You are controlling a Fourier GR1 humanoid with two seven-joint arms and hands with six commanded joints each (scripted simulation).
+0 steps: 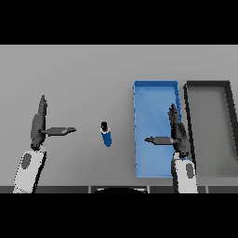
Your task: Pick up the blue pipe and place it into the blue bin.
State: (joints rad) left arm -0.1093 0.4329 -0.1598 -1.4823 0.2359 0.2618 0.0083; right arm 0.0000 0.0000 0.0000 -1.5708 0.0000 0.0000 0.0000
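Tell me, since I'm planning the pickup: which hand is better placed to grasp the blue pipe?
Probably the left hand: open, with bare table up to the short blue pipe. The right hand hovers over the blue rectangular bin.

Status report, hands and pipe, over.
Left hand open, right hand open over blue bin. Blue pipe on table between hands, untouched. Nothing in the way.
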